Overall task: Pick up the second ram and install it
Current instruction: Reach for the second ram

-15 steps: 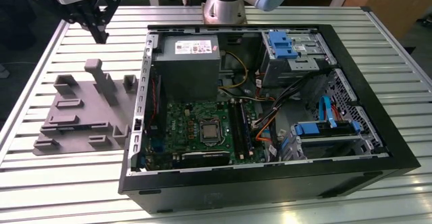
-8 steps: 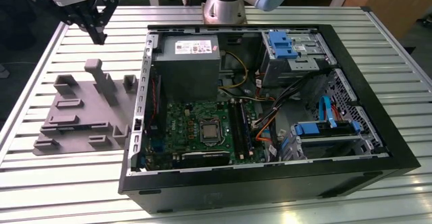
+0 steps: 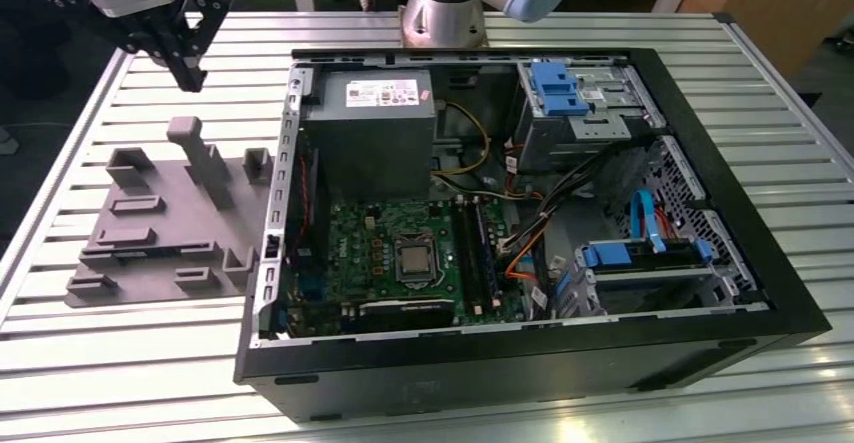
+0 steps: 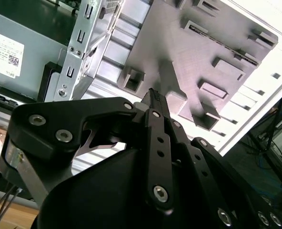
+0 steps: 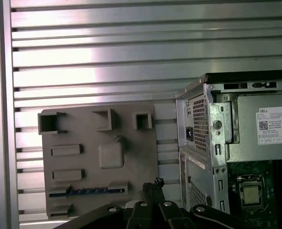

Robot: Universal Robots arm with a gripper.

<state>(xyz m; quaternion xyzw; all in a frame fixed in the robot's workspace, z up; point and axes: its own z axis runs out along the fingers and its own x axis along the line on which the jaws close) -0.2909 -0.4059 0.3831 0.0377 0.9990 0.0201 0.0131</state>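
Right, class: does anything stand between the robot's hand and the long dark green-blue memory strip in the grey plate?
Nothing visible does. The long dark green-blue memory strip lies uncovered in a slot of the grey moulded plate, and the black hand hangs above that plate's edge, only air between.

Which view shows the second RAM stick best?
First wrist view: the second ram sits edge-up in a slot of the grey holder, seen from above. Exterior view and second wrist view show the holder; stick too thin to tell there.
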